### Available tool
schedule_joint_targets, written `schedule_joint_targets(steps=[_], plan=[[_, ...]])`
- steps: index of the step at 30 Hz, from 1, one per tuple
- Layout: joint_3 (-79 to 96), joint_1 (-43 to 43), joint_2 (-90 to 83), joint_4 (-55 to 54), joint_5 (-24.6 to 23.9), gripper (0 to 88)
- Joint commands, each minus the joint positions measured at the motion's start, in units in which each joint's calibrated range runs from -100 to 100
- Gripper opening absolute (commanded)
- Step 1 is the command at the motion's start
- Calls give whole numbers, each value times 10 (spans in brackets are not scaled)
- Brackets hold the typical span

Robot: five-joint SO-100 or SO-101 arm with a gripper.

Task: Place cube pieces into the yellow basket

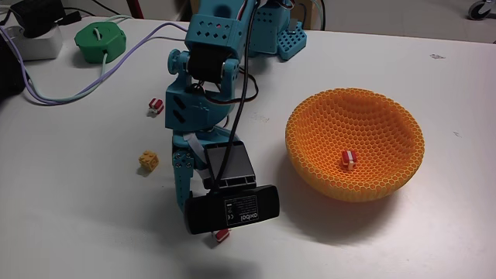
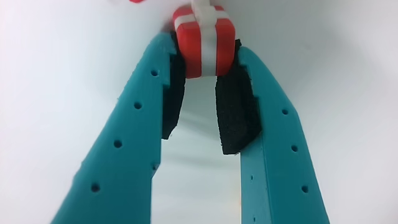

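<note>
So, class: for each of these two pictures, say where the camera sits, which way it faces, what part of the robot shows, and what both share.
Fixed view: raised at the table's front, angled down at the white table, orange-yellow honeycomb bowl and teal arm.
Wrist view: riding on the arm, looking along the teal gripper, whose black pads flank a red-and-white striped cube.
Shared: another cube beneath the arm, and the table.

One striped cube (image 1: 349,159) lies in the honeycomb yellow basket (image 1: 310,147); another striped cube (image 2: 202,40) sits between foam pads.
</note>
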Motion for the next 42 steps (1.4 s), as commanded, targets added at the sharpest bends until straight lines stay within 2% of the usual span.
schedule_joint_targets(steps=[1, 3, 9, 14, 18, 23, 28, 31, 34, 37, 42], plan=[[-50, -7, -7, -1, 1, 0], [-95, -19, -16, 48, 6, 0], [-276, -89, -106, 347, 8, 0], [-193, -192, -242, 513, -32, 0], [-40, -301, -347, 525, -88, 0], [120, -409, -410, 456, -161, 15], [119, -423, -420, 424, -95, 322], [118, -402, -425, 402, -51, 412], [111, -331, -424, 356, 10, 437], [71, -233, -393, 296, 62, 426], [-36, -115, -265, 249, 74, 366]])
